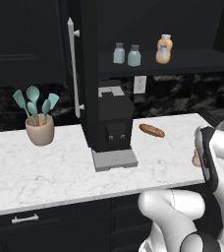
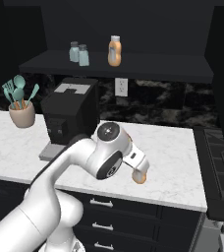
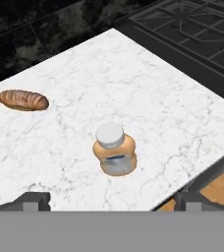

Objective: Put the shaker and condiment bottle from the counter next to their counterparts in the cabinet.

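The condiment bottle (image 3: 114, 152), orange with a pale grey cap and a whitish label, stands upright on the white marble counter (image 3: 148, 88) near its front edge. My gripper (image 3: 112, 199) hovers above and just short of it, open, with one fingertip to each side and nothing between them. From the right base view the bottle (image 2: 140, 176) peeks out under my hand. On the cabinet shelf (image 1: 192, 61) stand the blue-grey shaker (image 1: 119, 53), a paler teal shaker (image 1: 134, 55) close beside it, and a second orange bottle (image 1: 164, 49).
A bread loaf (image 3: 23, 100) lies on the counter behind the bottle. A black coffee machine (image 1: 111, 125) and a pot of teal utensils (image 1: 39, 129) stand further left. The stove (image 3: 192, 24) adjoins the counter's right end. The cabinet door (image 1: 87, 64) stands open.
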### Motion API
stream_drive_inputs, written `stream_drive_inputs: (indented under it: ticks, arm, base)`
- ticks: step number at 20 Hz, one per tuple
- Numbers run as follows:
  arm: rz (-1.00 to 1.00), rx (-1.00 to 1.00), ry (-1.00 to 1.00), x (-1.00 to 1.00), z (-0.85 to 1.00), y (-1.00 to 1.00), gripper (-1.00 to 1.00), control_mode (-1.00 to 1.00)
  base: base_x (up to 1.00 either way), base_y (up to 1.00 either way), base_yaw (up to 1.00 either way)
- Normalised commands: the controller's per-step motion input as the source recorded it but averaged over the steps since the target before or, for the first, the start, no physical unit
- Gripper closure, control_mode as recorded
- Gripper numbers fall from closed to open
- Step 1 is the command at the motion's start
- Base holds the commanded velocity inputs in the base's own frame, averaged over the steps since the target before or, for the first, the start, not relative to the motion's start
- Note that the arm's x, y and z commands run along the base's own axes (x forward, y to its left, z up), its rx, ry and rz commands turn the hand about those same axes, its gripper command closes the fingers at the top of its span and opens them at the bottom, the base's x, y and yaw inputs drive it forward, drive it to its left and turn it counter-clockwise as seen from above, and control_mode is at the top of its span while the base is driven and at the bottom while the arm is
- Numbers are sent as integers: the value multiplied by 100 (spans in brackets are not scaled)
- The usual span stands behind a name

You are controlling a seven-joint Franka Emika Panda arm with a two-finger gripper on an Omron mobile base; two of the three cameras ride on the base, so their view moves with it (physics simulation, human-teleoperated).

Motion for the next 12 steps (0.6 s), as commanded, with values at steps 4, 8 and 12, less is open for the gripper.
stream_drive_inputs:
  ticks: [4,8,12]
  arm:
    - [0,0,3,13,-8,0,-100,-100]
    - [0,0,2,11,-16,0,-100,-100]
    - [0,0,1,10,-18,-1,-100,-100]
  base:
    - [0,0,0]
    - [0,0,0]
    - [0,0,0]
